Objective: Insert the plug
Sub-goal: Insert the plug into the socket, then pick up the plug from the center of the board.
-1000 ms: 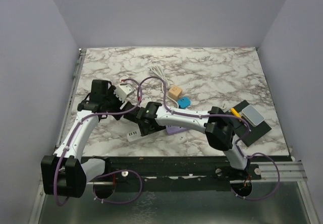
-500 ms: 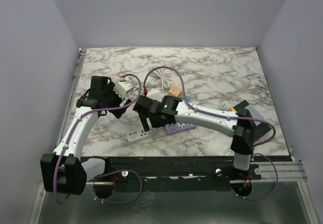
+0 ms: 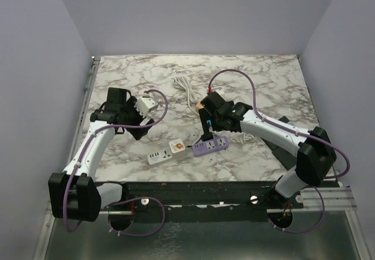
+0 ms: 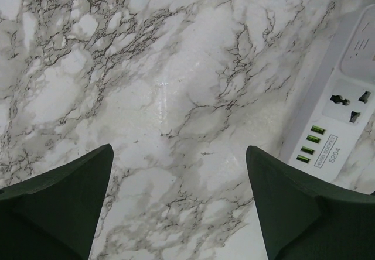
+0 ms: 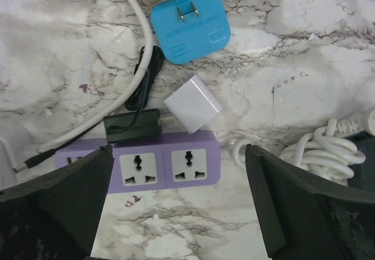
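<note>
Under the left gripper [image 4: 179, 151] lies bare marble table [image 4: 176, 67], with the white power strip [image 4: 345, 110] just beside one finger. Under the right gripper [image 5: 179, 154], the purple power strip [image 5: 140, 169] shows two free sockets between the fingers. A black plug [image 5: 132, 126] and a white adapter [image 5: 192, 103] sit against its far edge, a blue adapter [image 5: 188, 24] lies beyond them, and a coiled white cord [image 5: 319, 146] lies near its end.
</note>
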`<action>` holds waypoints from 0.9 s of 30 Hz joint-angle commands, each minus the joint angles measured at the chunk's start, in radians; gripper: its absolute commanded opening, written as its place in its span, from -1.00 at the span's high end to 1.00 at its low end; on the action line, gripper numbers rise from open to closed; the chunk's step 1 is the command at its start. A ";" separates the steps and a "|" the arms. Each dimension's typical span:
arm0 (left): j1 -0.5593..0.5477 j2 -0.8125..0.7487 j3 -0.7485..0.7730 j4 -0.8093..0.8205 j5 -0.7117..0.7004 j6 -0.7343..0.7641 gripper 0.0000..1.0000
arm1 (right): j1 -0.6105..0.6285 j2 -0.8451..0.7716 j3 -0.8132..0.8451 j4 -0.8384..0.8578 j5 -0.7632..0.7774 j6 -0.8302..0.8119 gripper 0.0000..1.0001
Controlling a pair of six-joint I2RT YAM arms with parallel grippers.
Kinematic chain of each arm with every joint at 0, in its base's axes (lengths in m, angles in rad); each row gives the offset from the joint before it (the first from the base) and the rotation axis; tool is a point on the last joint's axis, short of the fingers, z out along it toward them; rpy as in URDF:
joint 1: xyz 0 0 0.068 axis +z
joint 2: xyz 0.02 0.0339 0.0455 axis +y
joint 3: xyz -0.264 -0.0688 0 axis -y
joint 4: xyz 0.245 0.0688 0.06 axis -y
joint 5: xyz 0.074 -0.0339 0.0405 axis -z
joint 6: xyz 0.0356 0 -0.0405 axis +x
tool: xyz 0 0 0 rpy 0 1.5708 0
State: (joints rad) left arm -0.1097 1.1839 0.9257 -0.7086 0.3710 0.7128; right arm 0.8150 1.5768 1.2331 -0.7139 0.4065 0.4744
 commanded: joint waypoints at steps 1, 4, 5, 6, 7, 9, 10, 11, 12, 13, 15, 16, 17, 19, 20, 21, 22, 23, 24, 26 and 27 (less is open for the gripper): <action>0.003 0.076 0.065 -0.020 0.043 0.141 -0.92 | -0.088 -0.040 -0.044 0.166 -0.085 -0.188 -1.00; 0.003 0.194 0.162 -0.026 -0.006 0.107 -0.88 | -0.176 -0.040 -0.021 0.179 -0.171 -0.270 -1.00; 0.003 0.227 0.209 -0.041 -0.011 0.103 -0.87 | -0.202 -0.040 -0.009 0.181 -0.195 -0.299 -1.00; 0.002 0.255 0.231 -0.056 -0.006 0.106 -0.85 | -0.215 -0.040 0.005 0.178 -0.223 -0.327 -1.00; 0.004 0.278 0.254 -0.064 0.005 0.106 -0.85 | -0.227 -0.038 0.017 0.179 -0.243 -0.352 -1.00; 0.003 0.304 0.295 -0.068 0.025 0.102 -0.85 | -0.255 -0.026 0.040 0.174 -0.313 -0.386 -1.00; 0.003 0.316 0.309 -0.068 0.035 0.092 -0.85 | -0.263 -0.013 0.058 0.164 -0.354 -0.396 -1.00; 0.002 0.328 0.320 -0.068 0.042 0.079 -0.84 | -0.270 0.000 0.070 0.164 -0.388 -0.411 -1.00; 0.003 0.337 0.328 -0.068 0.044 0.070 -0.84 | -0.274 0.015 0.081 0.169 -0.424 -0.423 -1.00; 0.003 0.345 0.333 -0.068 0.046 0.068 -0.83 | -0.278 0.038 0.092 0.177 -0.450 -0.433 -1.00; 0.003 0.356 0.341 -0.064 0.042 0.068 -0.82 | -0.297 0.068 0.109 0.211 -0.494 -0.409 -1.00; 0.003 0.360 0.341 -0.060 0.040 0.060 -0.81 | -0.309 0.087 0.122 0.219 -0.522 -0.393 -1.00; 0.003 0.361 0.336 -0.050 0.041 0.046 -0.80 | -0.316 0.107 0.134 0.222 -0.536 -0.394 -1.00; 0.003 0.350 0.305 -0.013 0.051 -0.010 -0.79 | -0.317 0.130 0.129 0.258 -0.532 -0.409 -1.00; 0.003 0.342 0.284 0.000 0.064 -0.026 -0.78 | -0.317 0.135 0.110 0.300 -0.518 -0.411 -1.00; 0.003 0.333 0.262 0.008 0.085 -0.035 -0.77 | -0.318 0.140 0.088 0.356 -0.502 -0.409 -1.00; 0.003 0.327 0.247 0.008 0.113 -0.041 -0.77 | -0.317 0.146 0.069 0.400 -0.494 -0.407 -1.00; 0.002 0.325 0.235 0.007 0.125 -0.045 -0.76 | -0.317 0.157 0.056 0.440 -0.489 -0.419 -1.00; 0.001 0.325 0.231 0.002 0.126 -0.053 -0.76 | -0.316 0.169 0.050 0.472 -0.480 -0.426 -1.00; 0.001 0.328 0.244 -0.021 0.109 -0.066 -0.75 | -0.317 0.196 0.050 0.503 -0.464 -0.439 -1.00; 0.001 0.327 0.255 -0.041 0.095 -0.072 -0.75 | -0.317 0.209 0.055 0.513 -0.459 -0.453 -1.00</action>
State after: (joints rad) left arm -0.1097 1.5288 1.1706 -0.7155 0.4278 0.6918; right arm 0.5018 1.7393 1.2961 -0.3416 -0.0616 0.0715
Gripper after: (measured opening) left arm 0.880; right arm 0.998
